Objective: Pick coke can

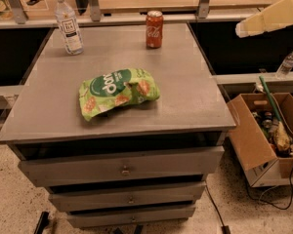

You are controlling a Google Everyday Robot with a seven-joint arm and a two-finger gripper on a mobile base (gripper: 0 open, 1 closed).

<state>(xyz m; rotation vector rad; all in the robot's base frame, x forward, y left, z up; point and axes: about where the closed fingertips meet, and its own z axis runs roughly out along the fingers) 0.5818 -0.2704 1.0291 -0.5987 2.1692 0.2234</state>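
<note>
Camera view: grey desk point(195, 106) with a stack of drawers point(122, 167) under it. Top drawer sits slightly pulled out.

Coke can point(155, 29): upright at the far edge of the desk, a bit right of centre. Red, silver top, white script facing the camera. Nothing is touching it.

Clear plastic bottle point(68, 23), white cap and white label, stands upright at the far left corner, well apart from the can.

Green snack bag point(118, 91) lies crumpled mid-desk, nearer the front than the can, touching neither the can nor the bottle.

Claw point(263, 21): cream-coloured, upper right, coming in from the right edge and angled down to the left. It hangs off the desk's far right corner, above the dark gap beside the desk. It is well apart from the can and not in contact with anything on the desk. Can't tell how far open it is, and I see nothing in its grip.

Off the desk, on the right:
- An open cardboard box point(249, 140) on the floor, full of clutter, with a green stick point(269, 104) poking out.
- A small clear bottle point(287, 64) on the ledge behind the box.
</note>
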